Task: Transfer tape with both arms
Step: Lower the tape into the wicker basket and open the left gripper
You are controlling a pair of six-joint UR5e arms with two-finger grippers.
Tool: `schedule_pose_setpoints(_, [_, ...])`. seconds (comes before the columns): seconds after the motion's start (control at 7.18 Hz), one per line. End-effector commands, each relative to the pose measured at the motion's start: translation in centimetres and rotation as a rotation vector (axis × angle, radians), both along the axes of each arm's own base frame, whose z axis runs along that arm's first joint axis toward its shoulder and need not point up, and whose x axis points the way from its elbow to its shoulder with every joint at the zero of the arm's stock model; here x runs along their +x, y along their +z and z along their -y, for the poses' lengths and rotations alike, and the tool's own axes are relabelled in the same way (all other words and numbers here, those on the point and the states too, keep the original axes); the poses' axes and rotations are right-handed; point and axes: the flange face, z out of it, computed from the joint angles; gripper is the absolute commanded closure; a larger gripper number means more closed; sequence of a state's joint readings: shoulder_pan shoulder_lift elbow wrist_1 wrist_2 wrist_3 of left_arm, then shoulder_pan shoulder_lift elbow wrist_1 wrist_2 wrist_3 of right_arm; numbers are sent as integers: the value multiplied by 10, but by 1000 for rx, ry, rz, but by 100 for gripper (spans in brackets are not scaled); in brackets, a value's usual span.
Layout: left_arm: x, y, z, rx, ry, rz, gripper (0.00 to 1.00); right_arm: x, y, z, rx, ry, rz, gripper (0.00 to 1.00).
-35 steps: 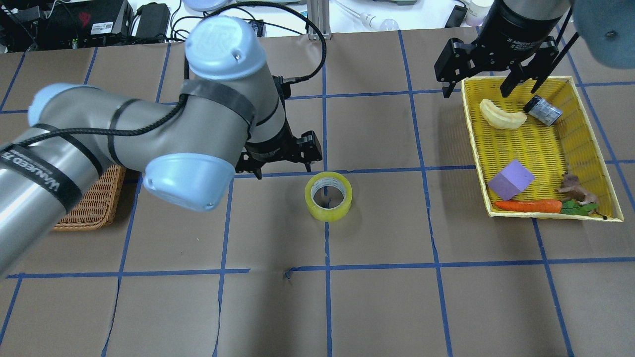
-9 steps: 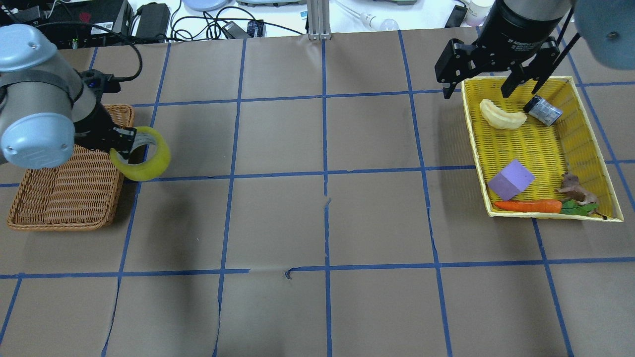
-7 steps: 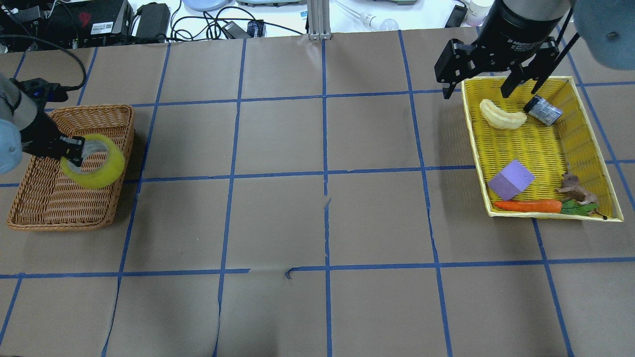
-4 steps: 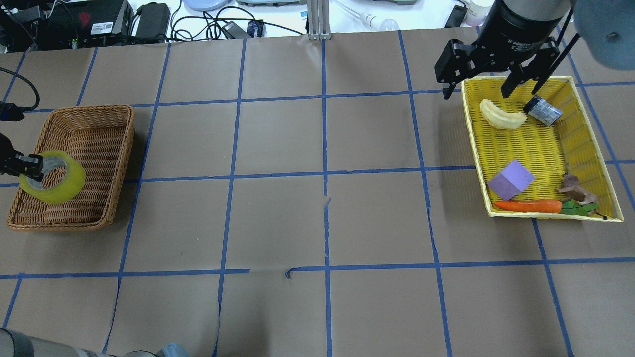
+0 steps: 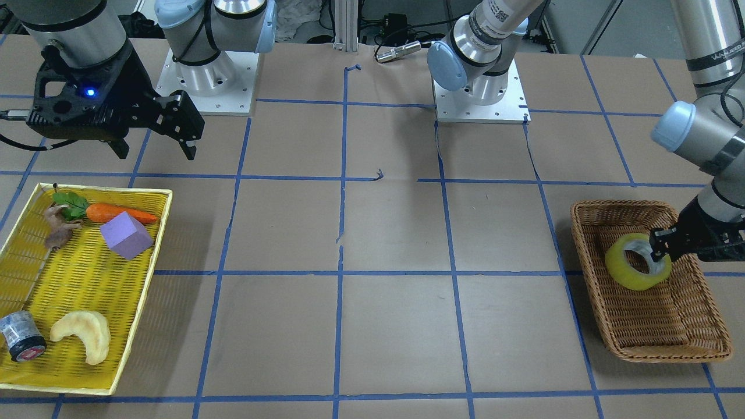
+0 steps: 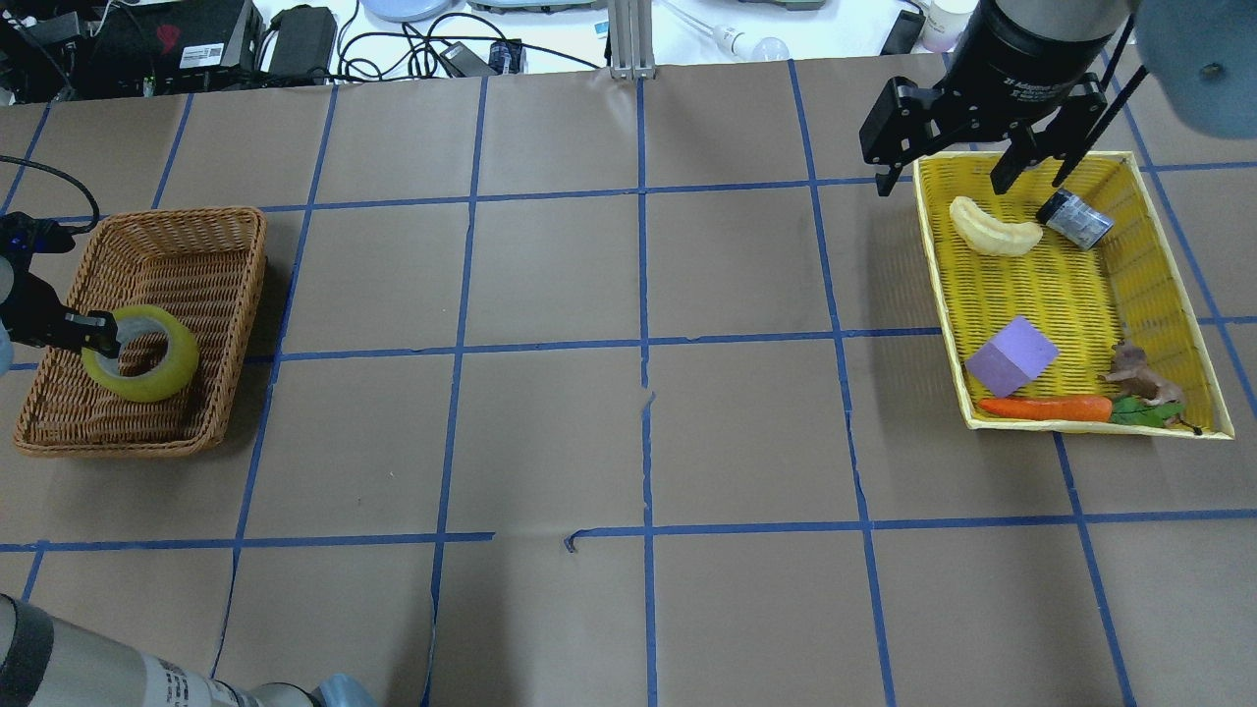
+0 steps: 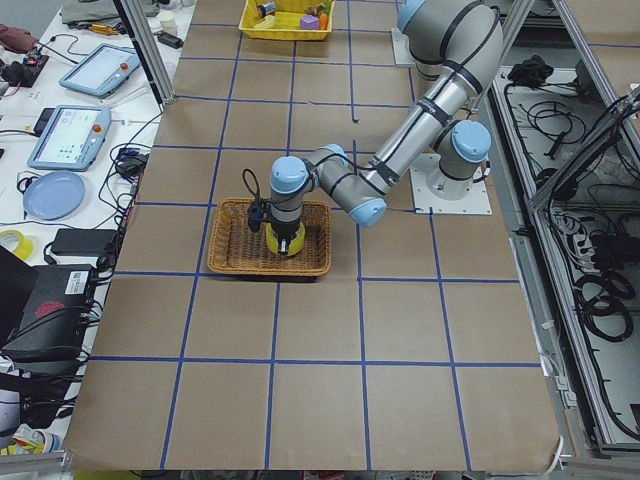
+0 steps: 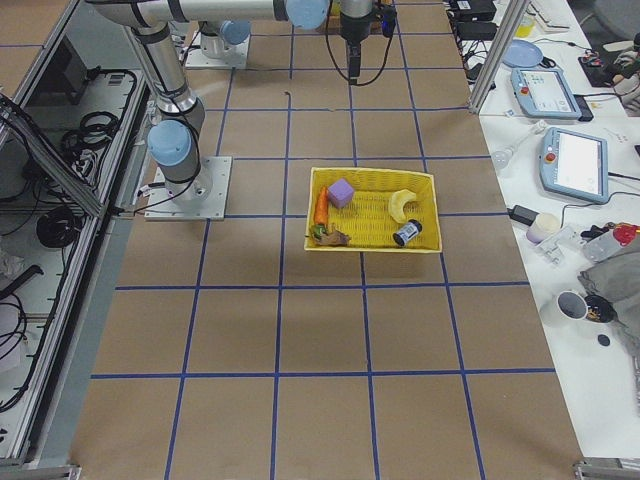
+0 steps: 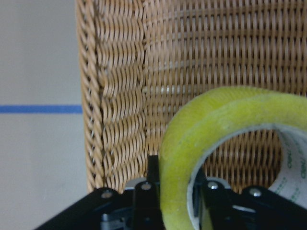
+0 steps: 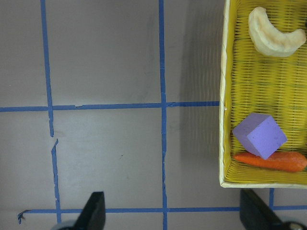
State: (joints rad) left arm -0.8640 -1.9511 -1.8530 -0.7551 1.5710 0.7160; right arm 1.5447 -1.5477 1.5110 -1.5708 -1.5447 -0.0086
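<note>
The yellow tape roll is inside the outline of the wicker basket at the table's left end. It also shows in the front view, the left side view and close up in the left wrist view. My left gripper is opening around the roll's wall, one finger inside the core and one outside. I cannot tell whether the roll touches the basket floor. My right gripper is open and empty, high beside the yellow tray's far corner.
The yellow tray at the right holds a purple cube, a carrot, a peeled banana, a small grey cylinder and a brown figure. Cables and devices lie beyond the table's far edge.
My left arm picked the tape up from the table's middle and carried it left over the wicker basket. In the last moment it shifted slightly and sank into the basket. The right arm stayed still.
</note>
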Motion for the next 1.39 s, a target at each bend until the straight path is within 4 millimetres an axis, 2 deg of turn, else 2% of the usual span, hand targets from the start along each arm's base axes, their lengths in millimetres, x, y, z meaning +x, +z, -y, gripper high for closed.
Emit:
schedule_pose_setpoints(0.0, [-10, 24, 8, -64, 81, 34, 0, 0, 0, 0, 0, 1, 0, 0])
schedule_pose_setpoints(0.14, [-31, 51, 21, -96, 62, 52, 0, 0, 0, 0, 0, 1, 0, 0])
schedule_pose_setpoints(0.28, [-69, 81, 33, -56, 48, 13, 0, 0, 0, 0, 0, 1, 1, 0])
schedule_pose_setpoints(0.42, [-103, 109, 36, -22, 106, -30, 0, 0, 0, 0, 0, 1, 2, 0])
schedule_pose_setpoints(0.56, [-138, 126, 35, -1, 132, -53, 0, 0, 0, 0, 0, 1, 3, 0])
schedule_pose_setpoints(0.7, [-181, 144, 33, -4, 81, -52, 0, 0, 0, 0, 0, 1, 3, 0])
schedule_pose_setpoints(0.84, [-231, 151, 27, 45, 9, -69, 0, 0, 0, 0, 0, 1, 5, 0])
schedule_pose_setpoints(1.11, [-321, 177, 17, 84, 47, -90, 0, 0, 0, 0, 0, -1, 6, 0])
schedule_pose_setpoints(1.25, [-361, 191, 14, 94, -11, -78, 0, 1, 0, 0, 0, 1, 8, 0])
